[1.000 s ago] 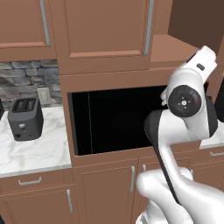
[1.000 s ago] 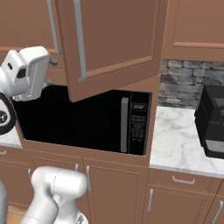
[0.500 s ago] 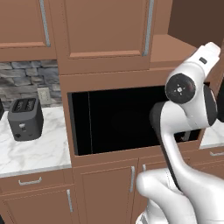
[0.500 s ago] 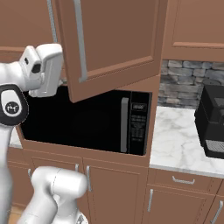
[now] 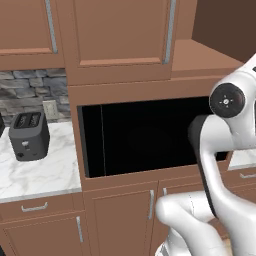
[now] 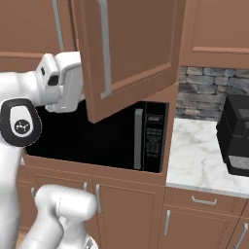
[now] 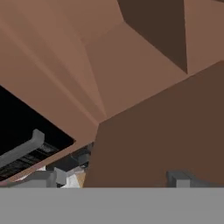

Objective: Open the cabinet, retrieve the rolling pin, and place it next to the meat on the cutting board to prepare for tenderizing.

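Beside the open cabinet (image 6: 131, 53) door, tool (image 7: 109, 178) wide open, empty.

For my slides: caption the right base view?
Cabinet door swung open above the black microwave, white arm beside it.

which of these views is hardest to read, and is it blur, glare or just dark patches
Hand view: hardest; flat brown panels of the cabinet sit so close that edges show only as shading steps, no blur. Left base view: sharp, but the microwave opening is a featureless black patch. Right base view: sharp and evenly lit, no glare; the open cabinet door hides part of the microwave front.
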